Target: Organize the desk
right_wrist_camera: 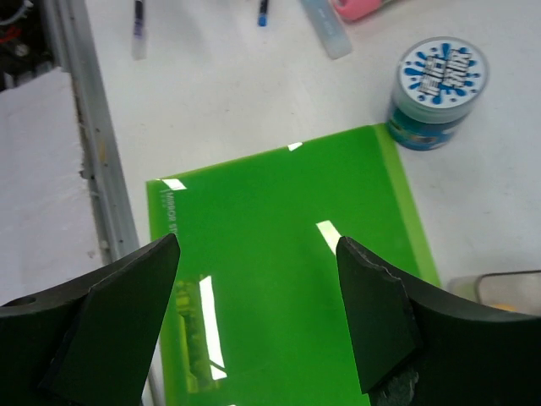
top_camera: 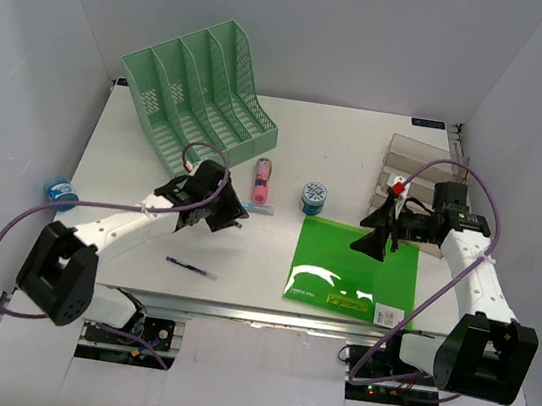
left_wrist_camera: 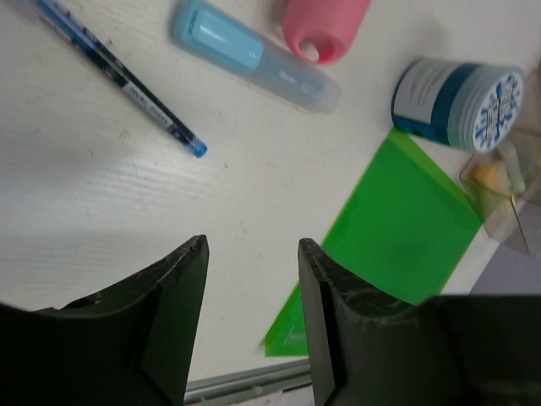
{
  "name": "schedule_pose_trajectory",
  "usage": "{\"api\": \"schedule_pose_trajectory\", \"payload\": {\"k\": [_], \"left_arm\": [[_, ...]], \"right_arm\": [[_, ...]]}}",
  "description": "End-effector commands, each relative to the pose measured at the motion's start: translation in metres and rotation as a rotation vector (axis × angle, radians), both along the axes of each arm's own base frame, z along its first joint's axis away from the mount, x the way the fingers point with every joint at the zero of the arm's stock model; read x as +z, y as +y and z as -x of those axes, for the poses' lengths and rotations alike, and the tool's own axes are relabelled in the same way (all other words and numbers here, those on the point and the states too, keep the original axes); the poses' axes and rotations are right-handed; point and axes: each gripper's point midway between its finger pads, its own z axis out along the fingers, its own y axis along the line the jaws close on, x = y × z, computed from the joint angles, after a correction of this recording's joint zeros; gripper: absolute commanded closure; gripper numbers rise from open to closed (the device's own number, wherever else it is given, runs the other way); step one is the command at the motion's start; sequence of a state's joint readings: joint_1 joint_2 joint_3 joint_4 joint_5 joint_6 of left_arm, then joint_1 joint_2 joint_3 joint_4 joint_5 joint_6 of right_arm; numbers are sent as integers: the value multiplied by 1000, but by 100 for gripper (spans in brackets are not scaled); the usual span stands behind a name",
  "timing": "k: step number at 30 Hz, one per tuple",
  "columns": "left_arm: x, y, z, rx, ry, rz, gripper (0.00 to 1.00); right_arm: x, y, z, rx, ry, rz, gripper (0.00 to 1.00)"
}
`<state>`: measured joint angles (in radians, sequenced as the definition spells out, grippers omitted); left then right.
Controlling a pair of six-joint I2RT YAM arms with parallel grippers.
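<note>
The desk (top_camera: 136, 154) is a white tabletop with a silver rail (top_camera: 236, 311) along its front. My left gripper (top_camera: 231, 220) is open and empty above bare desk left of a green folder (top_camera: 354, 270); in the left wrist view its gripper (left_wrist_camera: 252, 247) points at the desk, with the folder (left_wrist_camera: 397, 228) to the right. My right gripper (top_camera: 377, 236) is open and empty above the folder (right_wrist_camera: 287, 254), as its gripper (right_wrist_camera: 258, 245) shows. A pink tube (top_camera: 263, 180), a light blue marker (left_wrist_camera: 254, 57), a blue-tipped pen (left_wrist_camera: 118, 72) and a blue-white round tub (top_camera: 314, 198) lie mid-desk.
A mint green file rack (top_camera: 201, 92) stands at the back left. A clear tray (top_camera: 412, 167) with small items stands at the back right. A dark pen (top_camera: 191, 268) lies near the front rail. A blue roll (top_camera: 60, 192) sits off the desk's left edge.
</note>
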<state>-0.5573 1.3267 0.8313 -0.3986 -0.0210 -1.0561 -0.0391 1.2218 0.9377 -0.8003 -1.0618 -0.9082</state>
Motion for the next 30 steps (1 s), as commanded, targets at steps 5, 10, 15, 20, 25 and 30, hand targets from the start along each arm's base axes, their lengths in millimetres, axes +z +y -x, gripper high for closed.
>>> {"api": "schedule_pose_trajectory", "payload": {"k": [5,10,15,20,25,30], "left_arm": [[-10,7,-27,151,130,-104,43],[-23,-3,-43,248,205,-62,41],[-26,-16,-63,343,254,-17,38],[-37,-16,-73,429,337,-68,37],[-47,-12,-75,481,377,-116,36],[-55,-6,-74,503,392,-151,37]], "right_arm": [[12,12,19,60,5,-122,19],[13,10,20,51,-2,-125,19],[15,6,19,30,-10,-129,18],[17,-1,18,1,-19,-140,18],[20,-7,18,-13,-25,-158,18],[21,-11,19,-13,-12,-181,18]]}}
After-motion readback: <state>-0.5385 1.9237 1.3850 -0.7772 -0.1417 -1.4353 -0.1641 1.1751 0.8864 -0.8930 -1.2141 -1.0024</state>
